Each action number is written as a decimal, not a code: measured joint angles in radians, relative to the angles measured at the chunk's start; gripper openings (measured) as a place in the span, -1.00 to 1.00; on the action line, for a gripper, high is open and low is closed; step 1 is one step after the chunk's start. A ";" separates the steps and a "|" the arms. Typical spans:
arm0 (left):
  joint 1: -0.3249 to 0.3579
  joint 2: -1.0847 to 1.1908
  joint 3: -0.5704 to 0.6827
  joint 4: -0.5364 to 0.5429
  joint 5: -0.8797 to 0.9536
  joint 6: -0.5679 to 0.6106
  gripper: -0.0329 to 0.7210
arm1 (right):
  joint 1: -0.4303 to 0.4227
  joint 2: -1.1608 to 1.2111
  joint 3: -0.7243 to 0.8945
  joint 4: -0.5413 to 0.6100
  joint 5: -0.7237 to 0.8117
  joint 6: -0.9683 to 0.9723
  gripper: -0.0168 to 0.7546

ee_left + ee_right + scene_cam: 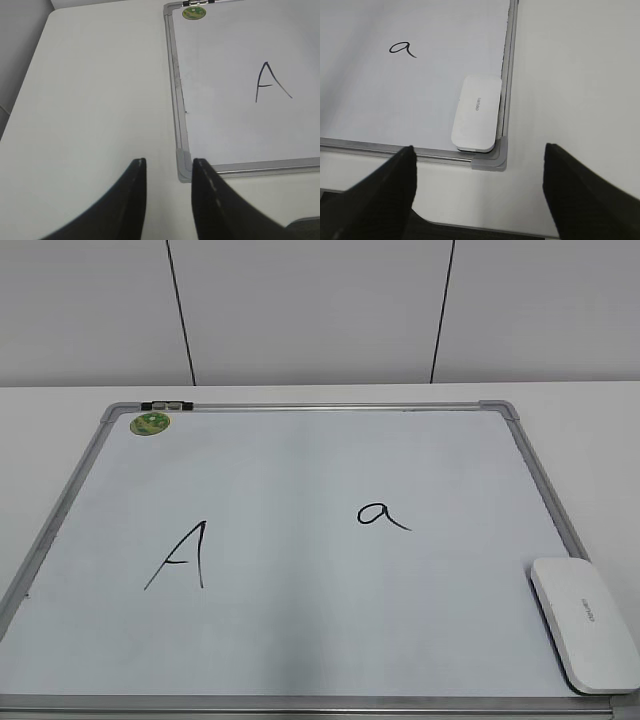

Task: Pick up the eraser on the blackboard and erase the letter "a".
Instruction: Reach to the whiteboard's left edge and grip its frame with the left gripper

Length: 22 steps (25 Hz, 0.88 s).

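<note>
The white eraser [584, 622] lies flat in the near right corner of the whiteboard [300, 470]. It also shows in the right wrist view [476, 113]. The small letter "a" [381, 514] is right of the board's middle, and it shows in the right wrist view [402, 49]. My right gripper [478, 152] is open and empty over the table, just in front of the board's corner and the eraser. My left gripper [168, 164] is open and empty by the board's near left corner [185, 165]. Neither gripper shows in the exterior view.
A larger capital "A" [182, 555] is on the board's left half. A round green sticker [150, 423] and a small black clip [165, 404] sit at the far left corner. White table [95, 100] surrounds the board; a panelled wall stands behind.
</note>
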<state>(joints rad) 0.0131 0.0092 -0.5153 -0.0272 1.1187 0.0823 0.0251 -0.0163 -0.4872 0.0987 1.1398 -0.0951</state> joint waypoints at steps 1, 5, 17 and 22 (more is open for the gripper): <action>0.000 0.000 0.000 0.000 0.000 0.000 -0.31 | 0.000 0.000 0.000 0.000 0.000 0.000 0.56; 0.000 0.000 0.000 0.000 0.000 0.000 -0.31 | 0.000 0.000 0.000 0.000 0.000 0.000 0.56; 0.000 0.000 0.000 -0.002 0.000 0.000 -0.30 | 0.000 0.000 0.000 0.000 0.000 0.000 0.56; 0.000 0.000 0.000 -0.002 -0.005 0.000 -0.03 | 0.000 0.000 0.000 0.000 0.000 0.000 0.56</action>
<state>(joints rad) 0.0131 0.0092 -0.5153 -0.0290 1.1142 0.0823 0.0251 -0.0163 -0.4872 0.0987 1.1398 -0.0951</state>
